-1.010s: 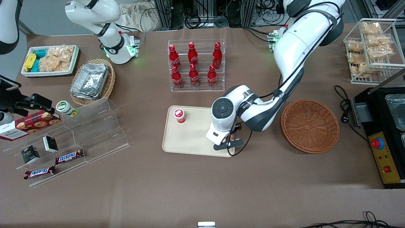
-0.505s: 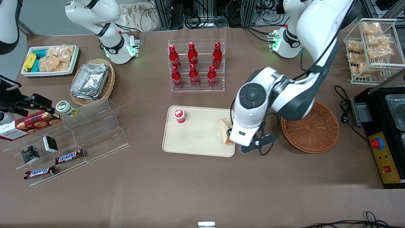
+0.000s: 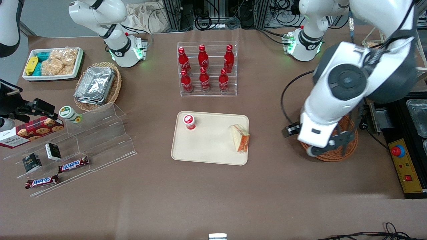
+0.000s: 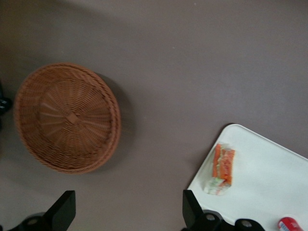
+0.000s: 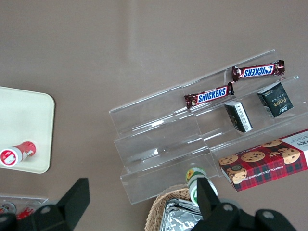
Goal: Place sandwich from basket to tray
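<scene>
Brown matte surface, cluttered along the edges, with a broad bare strip nearest the front camera.

Flat cream-beige plastic tray with rounded corners sits mid-surface. Open brown surface lies between it and the round reddish-brown woven wicker basket, which stands toward the working arm's end; the two are well apart. Farther from the front camera than the tray: clear acrylic rack of red bottles, with a bare gap between rack and tray.

Triangular wedge sandwich of pale bread with red-orange filling lies on the tray, hard against the rim at the basket end. Its long axis runs roughly along that short rim, from farther to nearer the front camera. Filling edge faces outward toward the basket; pale bread face turns toward the tray's middle. Small red-capped cup stands on the tray at the corner toward the parked arm's end, well apart from the sandwich. The rest of the tray floor is bare.

Left arm is raised high, its white forearm angled down over the basket and hiding part of it in the front view. Gripper hangs above the surface between basket and tray; jaws stand wide apart, holding nothing. Basket interior shows only weave.
</scene>
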Controlling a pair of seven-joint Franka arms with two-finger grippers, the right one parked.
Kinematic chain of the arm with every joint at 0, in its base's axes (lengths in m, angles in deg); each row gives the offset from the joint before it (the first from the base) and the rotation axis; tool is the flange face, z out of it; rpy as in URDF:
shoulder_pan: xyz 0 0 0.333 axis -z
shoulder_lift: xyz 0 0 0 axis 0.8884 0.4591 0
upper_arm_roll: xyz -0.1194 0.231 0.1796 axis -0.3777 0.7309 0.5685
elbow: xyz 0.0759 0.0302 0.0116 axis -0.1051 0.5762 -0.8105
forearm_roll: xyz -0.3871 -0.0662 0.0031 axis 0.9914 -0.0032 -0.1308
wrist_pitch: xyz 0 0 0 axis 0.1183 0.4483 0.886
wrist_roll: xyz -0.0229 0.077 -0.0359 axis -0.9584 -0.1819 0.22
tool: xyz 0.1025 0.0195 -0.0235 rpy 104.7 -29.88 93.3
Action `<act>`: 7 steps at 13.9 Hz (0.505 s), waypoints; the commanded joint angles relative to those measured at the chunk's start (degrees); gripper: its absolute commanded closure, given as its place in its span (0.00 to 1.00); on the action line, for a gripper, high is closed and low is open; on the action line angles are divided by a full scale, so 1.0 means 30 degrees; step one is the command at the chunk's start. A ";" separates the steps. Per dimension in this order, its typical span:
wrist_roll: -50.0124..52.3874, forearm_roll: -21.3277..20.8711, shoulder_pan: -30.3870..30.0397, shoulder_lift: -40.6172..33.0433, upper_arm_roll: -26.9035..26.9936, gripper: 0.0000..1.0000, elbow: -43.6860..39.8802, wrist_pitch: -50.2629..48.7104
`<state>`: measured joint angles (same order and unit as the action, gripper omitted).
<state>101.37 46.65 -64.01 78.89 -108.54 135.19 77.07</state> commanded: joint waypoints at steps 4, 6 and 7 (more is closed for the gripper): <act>-0.7709 0.4057 0.2116 -0.4616 0.7582 0.00 0.3208 -0.0170; -0.9382 0.4292 0.2730 -0.5672 0.9106 0.00 0.4146 -0.0169; -1.0289 0.4496 0.2965 -0.6315 0.9955 0.00 0.4760 -0.0140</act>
<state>74.75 58.71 -57.64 65.15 -83.06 143.55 76.14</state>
